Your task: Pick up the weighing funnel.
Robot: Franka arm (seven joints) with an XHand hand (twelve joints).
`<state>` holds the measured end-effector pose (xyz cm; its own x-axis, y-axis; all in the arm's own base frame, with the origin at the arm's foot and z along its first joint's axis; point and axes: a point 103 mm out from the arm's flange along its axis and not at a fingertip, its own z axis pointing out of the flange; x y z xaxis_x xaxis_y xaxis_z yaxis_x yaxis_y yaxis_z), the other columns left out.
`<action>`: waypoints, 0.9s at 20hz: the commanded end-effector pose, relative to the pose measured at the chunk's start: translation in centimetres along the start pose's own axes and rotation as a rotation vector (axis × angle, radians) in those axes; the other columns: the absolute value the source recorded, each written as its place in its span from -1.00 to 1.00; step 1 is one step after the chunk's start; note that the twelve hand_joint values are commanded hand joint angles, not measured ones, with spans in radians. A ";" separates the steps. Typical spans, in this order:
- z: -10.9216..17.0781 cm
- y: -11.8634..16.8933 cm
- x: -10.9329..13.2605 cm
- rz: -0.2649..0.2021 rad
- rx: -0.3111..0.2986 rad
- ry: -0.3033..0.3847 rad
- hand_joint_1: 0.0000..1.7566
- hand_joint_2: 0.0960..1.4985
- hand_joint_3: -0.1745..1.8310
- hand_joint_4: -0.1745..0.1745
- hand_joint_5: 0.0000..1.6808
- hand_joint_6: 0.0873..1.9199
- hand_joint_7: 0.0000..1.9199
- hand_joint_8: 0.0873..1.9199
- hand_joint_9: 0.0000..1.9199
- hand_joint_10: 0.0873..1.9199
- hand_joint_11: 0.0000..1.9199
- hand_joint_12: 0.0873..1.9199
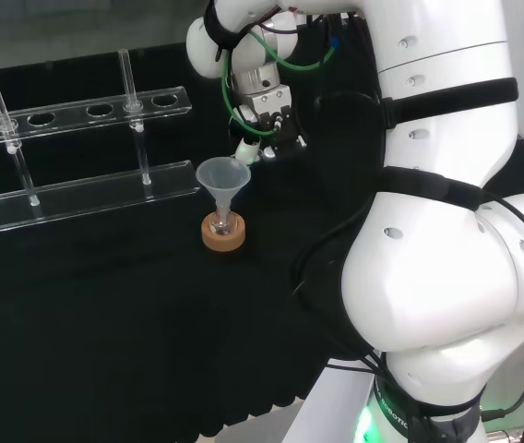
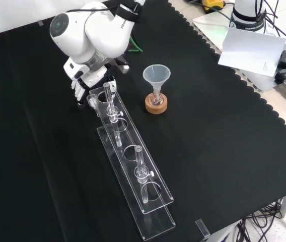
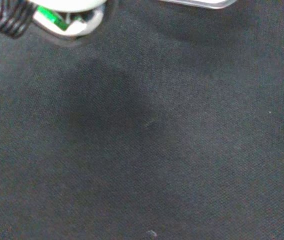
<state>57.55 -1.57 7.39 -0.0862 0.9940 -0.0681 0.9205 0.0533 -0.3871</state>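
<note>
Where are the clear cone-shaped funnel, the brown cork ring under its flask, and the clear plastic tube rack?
Clear cone-shaped funnel [image 2: 156,75]: front view, on its cone wall.
Brown cork ring [image 2: 156,109]: front view, on its outer side.
Clear plastic tube rack [image 1: 87,196]: head view, on its lower plate.

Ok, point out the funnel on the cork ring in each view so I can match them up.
Head view: the funnel stands mid-picture on its cork ring, just right of the clear rack.
Front view: the funnel is upper middle, right of the clear rack's far end.
Wrist view: black cloth, close up.
Shared landmark: the clear rack beside the funnel.
</note>
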 end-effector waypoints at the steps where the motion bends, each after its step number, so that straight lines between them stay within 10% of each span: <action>1: 0.4 -0.2 -0.2 0.016 0.015 -0.009 0.04 -0.29 -0.22 -0.05 -0.24 -0.31 -0.45 -0.33 -0.22 -0.51 -0.44 0.28; 18: 0.9 -0.6 -1.3 0.021 0.015 -0.001 0.04 -0.29 -0.22 -0.04 -0.23 -0.30 -0.45 -0.33 -0.22 -0.51 -0.43 0.28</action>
<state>57.11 -2.62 7.06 -0.0874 0.9933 -0.0753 0.9191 0.0513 -0.3906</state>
